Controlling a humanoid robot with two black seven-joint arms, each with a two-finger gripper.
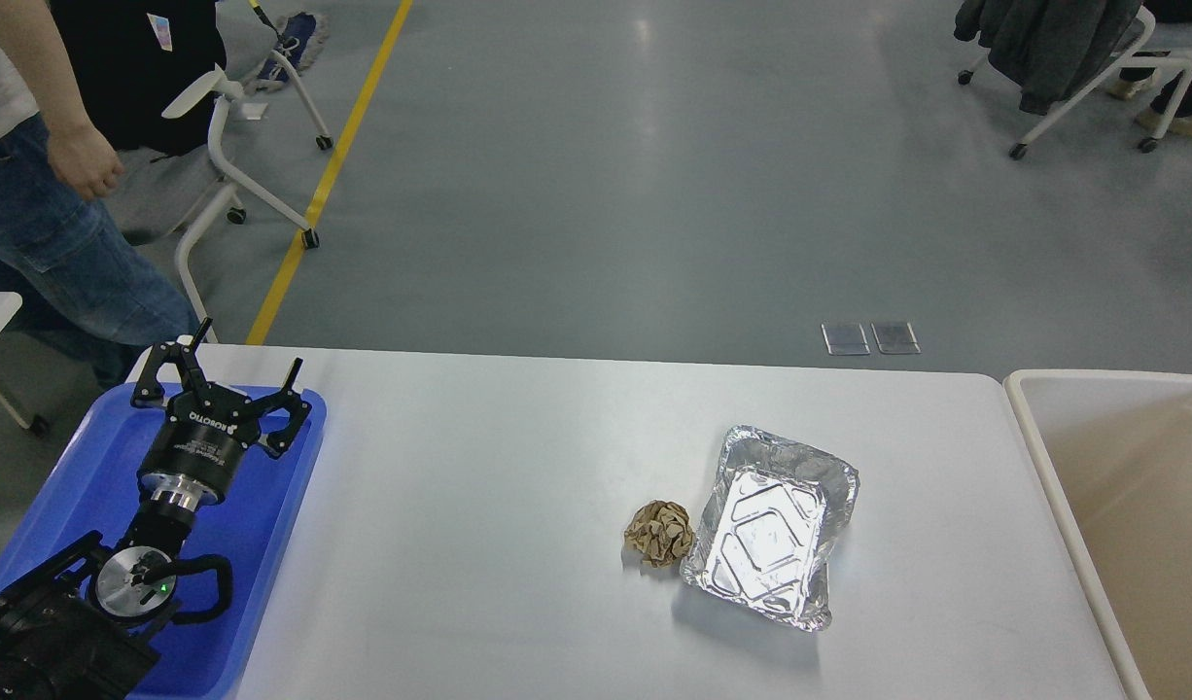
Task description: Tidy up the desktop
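The white desktop (479,486) fills the lower part of the head view. On it, right of centre, lies a crumpled brown paper ball (660,532), touching the left side of an empty silver foil tray (771,525). My left gripper (244,352) is open and empty, its fingers spread above the far end of the blue plastic tray (265,515) at the table's left edge. My right arm and gripper are out of view.
A beige rimmed bin (1121,506) stands against the table's right edge. A person in jeans (42,224) stands beyond the far left corner, next to a white-framed chair (217,165). Another chair (1063,58) is far right.
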